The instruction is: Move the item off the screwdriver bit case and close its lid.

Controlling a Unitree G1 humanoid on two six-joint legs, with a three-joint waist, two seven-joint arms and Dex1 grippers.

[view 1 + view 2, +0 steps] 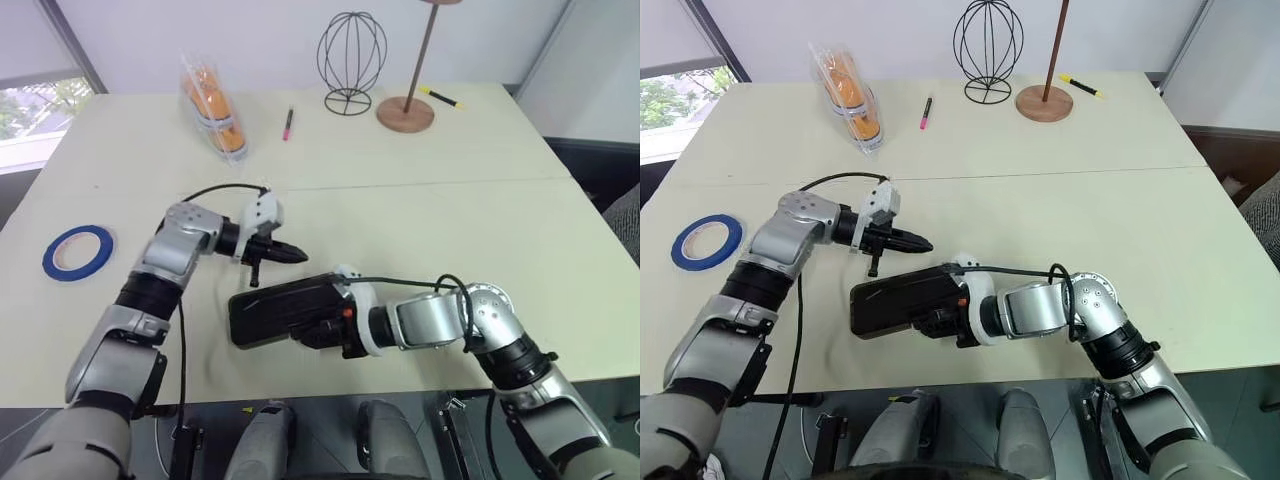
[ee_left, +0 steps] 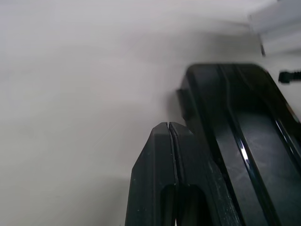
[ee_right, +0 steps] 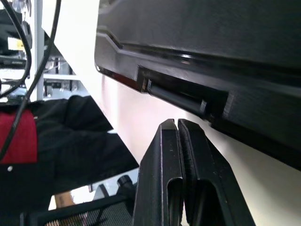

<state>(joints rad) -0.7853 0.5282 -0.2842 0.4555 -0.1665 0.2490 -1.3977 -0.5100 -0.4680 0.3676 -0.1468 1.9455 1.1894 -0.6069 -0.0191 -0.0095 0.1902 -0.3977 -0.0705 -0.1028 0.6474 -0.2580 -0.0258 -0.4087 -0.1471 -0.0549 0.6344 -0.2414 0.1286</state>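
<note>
The blue tape roll [image 1: 78,252] lies flat on the table at the far left, well apart from the case. The dark screwdriver bit case [image 1: 280,308] rests near the table's front edge with its lid [image 1: 898,295] lying flat on top. My left gripper [image 1: 298,256] is shut and empty, pointing right just above the case's far edge; the case's corner [image 2: 235,136] shows beside its fingertips [image 2: 162,129]. My right gripper [image 1: 932,322] is shut at the case's near side, level with the latch edge [image 3: 178,96], and holds nothing.
At the back of the table stand a clear pack of orange items [image 1: 213,108], a pink pen [image 1: 288,123], a wire ball stand [image 1: 351,58], a wooden stand base [image 1: 405,114] and a yellow marker [image 1: 441,97]. The table's front edge runs just below the case.
</note>
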